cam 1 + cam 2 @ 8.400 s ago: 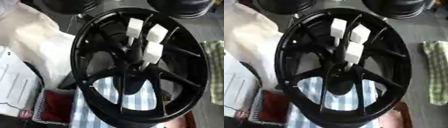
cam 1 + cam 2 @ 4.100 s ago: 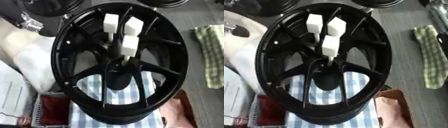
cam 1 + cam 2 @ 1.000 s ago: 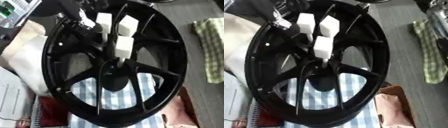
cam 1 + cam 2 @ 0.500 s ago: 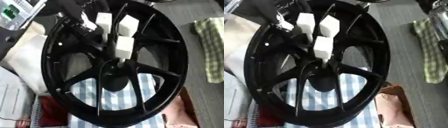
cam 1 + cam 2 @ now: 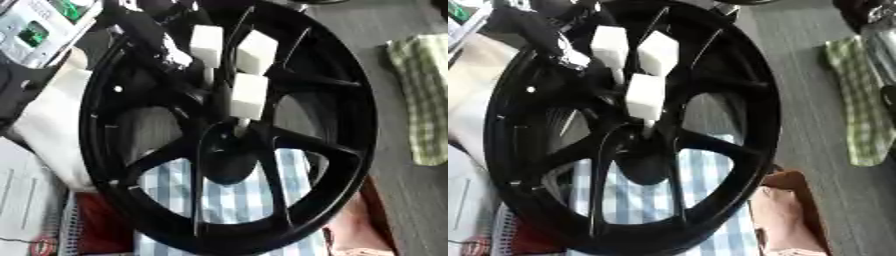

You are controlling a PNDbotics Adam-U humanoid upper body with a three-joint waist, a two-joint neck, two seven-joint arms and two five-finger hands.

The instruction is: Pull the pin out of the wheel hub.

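The robot's left hand reaches in over the black wheel's top-left rim, likely heading for a pin. I cannot tell if its fingers are apart or together. Just right of the hand stand three white-topped pins, stuck in the hub below.

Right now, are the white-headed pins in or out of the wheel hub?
In. Three white-headed pins stand with their stems running down into the wheel hub; the left hand reaches beside them.
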